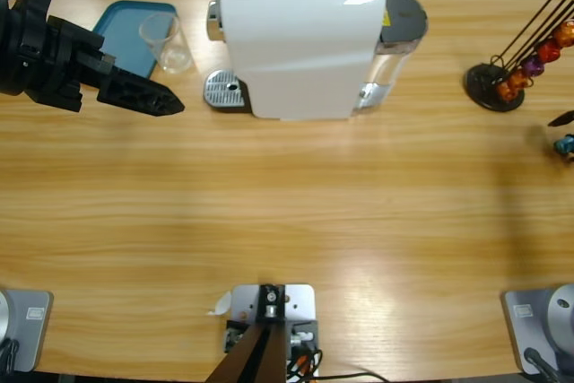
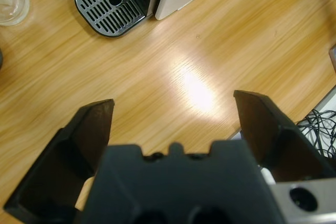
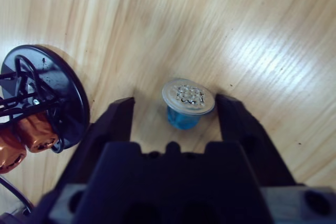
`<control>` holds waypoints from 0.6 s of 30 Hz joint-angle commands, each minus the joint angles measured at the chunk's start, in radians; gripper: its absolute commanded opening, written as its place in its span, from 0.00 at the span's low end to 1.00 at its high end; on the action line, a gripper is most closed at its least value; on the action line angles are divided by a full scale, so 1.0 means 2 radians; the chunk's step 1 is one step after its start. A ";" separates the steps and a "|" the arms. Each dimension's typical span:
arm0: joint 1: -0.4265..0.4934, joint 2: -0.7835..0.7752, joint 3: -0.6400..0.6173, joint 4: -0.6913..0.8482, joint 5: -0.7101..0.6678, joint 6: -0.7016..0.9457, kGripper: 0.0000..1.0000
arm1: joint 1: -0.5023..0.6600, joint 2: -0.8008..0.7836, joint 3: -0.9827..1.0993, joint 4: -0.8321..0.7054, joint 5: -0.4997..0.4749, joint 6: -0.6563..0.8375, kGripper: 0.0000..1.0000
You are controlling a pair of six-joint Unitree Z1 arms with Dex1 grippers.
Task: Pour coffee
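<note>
No coffee shows in any view. A clear glass stands at the edge of a blue tray, left of the white coffee machine, and looks empty; the left wrist view catches the glass at its top left corner. My left gripper hovers open over bare table beside the tray, its jaws wide apart with nothing between them. My right gripper is open at the table's far right, its jaws on either side of a blue foil-topped capsule without touching it.
The machine's metal drip grate sits at its left foot, also visible as the grate ahead of the left gripper. A black capsule stand with several coloured capsules stands at the right, its base close to the right gripper.
</note>
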State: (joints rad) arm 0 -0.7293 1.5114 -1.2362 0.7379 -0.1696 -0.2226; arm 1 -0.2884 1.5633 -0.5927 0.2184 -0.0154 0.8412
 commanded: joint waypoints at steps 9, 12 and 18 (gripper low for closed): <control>0.004 -0.004 0.020 -0.005 -0.006 0.003 0.99 | -0.006 0.013 0.013 0.001 -0.016 -0.004 0.46; 0.004 -0.003 0.020 -0.006 -0.006 0.003 0.99 | -0.006 0.013 0.013 0.002 -0.019 -0.004 0.46; 0.005 -0.004 0.020 -0.006 -0.006 0.003 0.99 | -0.006 0.011 0.013 0.006 -0.023 -0.009 0.39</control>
State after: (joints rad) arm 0 -0.7292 1.5113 -1.2352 0.7377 -0.1696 -0.2226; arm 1 -0.2884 1.5654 -0.5907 0.2198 -0.0426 0.8412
